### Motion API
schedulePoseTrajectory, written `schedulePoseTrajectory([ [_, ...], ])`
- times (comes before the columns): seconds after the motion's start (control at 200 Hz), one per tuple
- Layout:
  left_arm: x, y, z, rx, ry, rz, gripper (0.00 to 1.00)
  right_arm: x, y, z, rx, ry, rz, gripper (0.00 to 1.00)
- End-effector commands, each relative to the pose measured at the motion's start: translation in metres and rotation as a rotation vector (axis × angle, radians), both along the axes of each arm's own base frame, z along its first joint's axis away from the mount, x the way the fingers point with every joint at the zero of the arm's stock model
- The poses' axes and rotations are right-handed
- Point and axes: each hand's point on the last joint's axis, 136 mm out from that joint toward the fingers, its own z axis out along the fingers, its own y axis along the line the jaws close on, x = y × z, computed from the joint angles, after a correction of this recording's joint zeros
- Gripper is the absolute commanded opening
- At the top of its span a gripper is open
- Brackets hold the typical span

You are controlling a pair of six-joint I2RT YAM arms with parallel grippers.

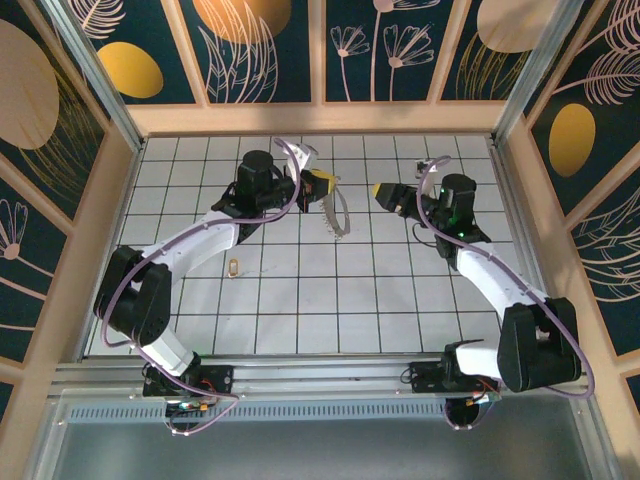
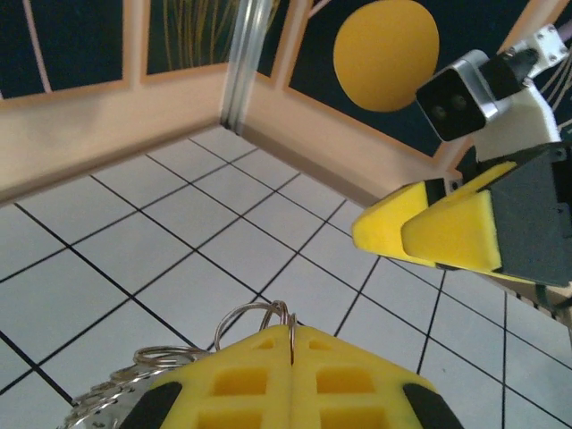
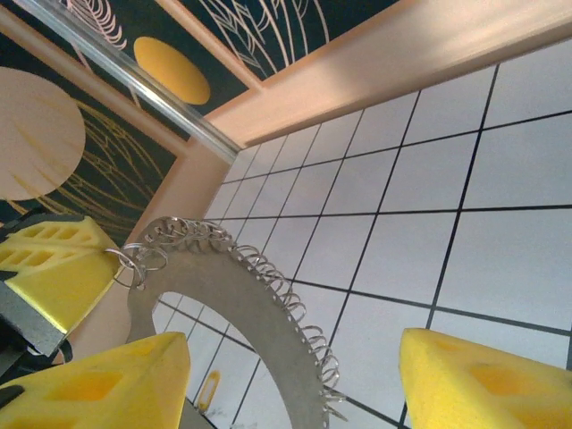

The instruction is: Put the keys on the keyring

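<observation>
Hanging from the left tool point(image 1: 322, 185), whose jaws are clamped on a small wire loop at its top, the keyring point(image 1: 340, 215) dangles over the tiled counter point(image 1: 400, 300) near centre, probably held up so its rings can be reached. At its three o'clock the right tool point(image 1: 385, 193) faces it, jaws apart and empty. The brass key point(image 1: 233, 267) lies at eight o'clock, not yet picked up.

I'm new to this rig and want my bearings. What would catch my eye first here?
Over the tiles, the left gripper pinches the keyring, a dangling silvery crescent edged with small wire loops. The right gripper faces it, open. A small brass key lies alone on the floor beside the left arm.
</observation>
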Motion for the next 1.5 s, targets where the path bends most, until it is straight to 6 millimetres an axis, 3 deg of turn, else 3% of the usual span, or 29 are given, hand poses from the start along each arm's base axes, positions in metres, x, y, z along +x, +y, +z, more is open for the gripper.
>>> schedulePoseTrajectory([
  [0.0,-0.001,0.005,0.040,-0.076,-0.112,0.034,0.00,-0.002,0.001,0.023,0.012,-0.073,-0.019,0.64],
  [0.225,-0.010,-0.001,0.050,-0.097,-0.135,-0.038,0.00,0.003,0.009,0.042,0.022,-0.137,0.028,0.61],
  [0.415,-0.015,-0.011,0.053,-0.111,-0.113,-0.113,0.00,0.017,0.016,0.042,0.048,-0.141,0.056,0.59],
  [0.606,-0.022,-0.013,0.050,-0.098,-0.132,-0.157,0.00,0.016,0.024,0.047,0.066,-0.168,0.108,0.55],
  [0.746,-0.029,-0.013,0.050,-0.090,-0.151,-0.190,0.00,0.006,0.031,0.057,0.082,-0.215,0.188,0.49],
  [0.996,-0.038,-0.012,0.055,-0.082,-0.173,-0.233,0.00,-0.016,0.045,0.067,0.101,-0.261,0.354,0.48],
  [1.496,-0.041,-0.012,0.065,-0.082,-0.170,-0.271,0.00,-0.041,0.060,0.086,0.172,-0.293,0.425,0.41],
])
